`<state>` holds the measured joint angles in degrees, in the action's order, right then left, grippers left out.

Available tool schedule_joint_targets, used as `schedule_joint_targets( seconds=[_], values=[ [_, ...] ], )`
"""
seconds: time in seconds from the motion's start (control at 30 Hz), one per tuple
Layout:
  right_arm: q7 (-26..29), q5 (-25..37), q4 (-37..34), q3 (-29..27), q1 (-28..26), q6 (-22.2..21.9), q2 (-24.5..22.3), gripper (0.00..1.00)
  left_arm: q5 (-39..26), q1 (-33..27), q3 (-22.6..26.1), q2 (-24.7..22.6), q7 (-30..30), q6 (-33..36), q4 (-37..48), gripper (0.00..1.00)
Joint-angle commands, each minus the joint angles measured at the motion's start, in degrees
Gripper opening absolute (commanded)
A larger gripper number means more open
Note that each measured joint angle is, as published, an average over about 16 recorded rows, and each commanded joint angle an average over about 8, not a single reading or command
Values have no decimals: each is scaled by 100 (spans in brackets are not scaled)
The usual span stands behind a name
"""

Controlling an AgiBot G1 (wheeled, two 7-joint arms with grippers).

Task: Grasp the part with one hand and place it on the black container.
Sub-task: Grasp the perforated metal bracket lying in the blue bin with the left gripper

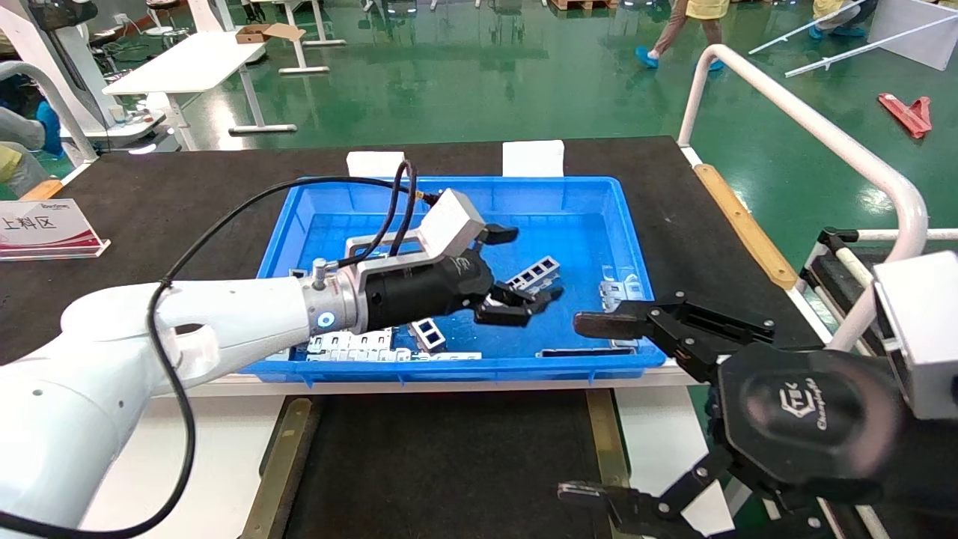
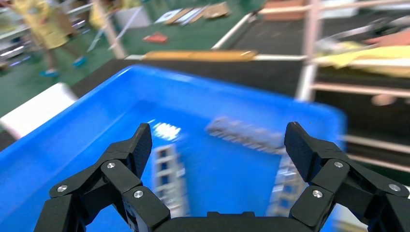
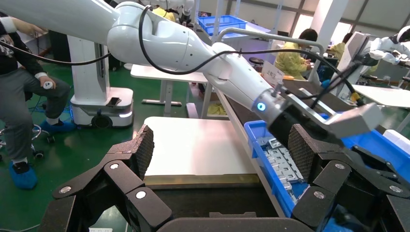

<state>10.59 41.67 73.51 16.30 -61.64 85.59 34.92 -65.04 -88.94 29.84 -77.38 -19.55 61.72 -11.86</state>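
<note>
Part (image 1: 533, 272) blurred in blue bin (image 1: 359, 193), left pincer (image 1: 524, 288) spread above, right pincer (image 1: 591, 408) parked, spread.

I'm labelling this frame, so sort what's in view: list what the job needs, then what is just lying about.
For the job:
- left gripper, open, down in the blue bin
- ladder-like part beside its fingertips
- black container, nothing on it

Just lying about:
- right gripper, open, parked over the container's right edge
- sign card
</note>
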Motion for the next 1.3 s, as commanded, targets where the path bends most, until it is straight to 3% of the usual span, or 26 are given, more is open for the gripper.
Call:
schedule_joint_targets(
  seconds=[0.03,0.53,1.17,1.2,1.23,1.3],
  values=[
    [0,-1,0,1,0,0,0,100,-22,-36,26,-97,-79,-308,128,100],
    [-3,-5,0,7,-1,-3,-3,100,452,367,1191,-137,642,-1924,-858,100],
    [-7,-10,0,14,-3,-6,-6,100,1275,552,2629,-109,1290,-2869,-1235,100],
    [-7,-10,0,15,-3,-6,-6,98,1312,558,2683,-107,1299,-2903,-1235,100],
    [-8,-10,0,15,-3,-7,-6,90,1348,563,2732,-106,1305,-2934,-1233,94],
    [-8,-11,0,16,-3,-7,-7,65,1419,574,2827,-103,1313,-2994,-1224,71]
  ],
)
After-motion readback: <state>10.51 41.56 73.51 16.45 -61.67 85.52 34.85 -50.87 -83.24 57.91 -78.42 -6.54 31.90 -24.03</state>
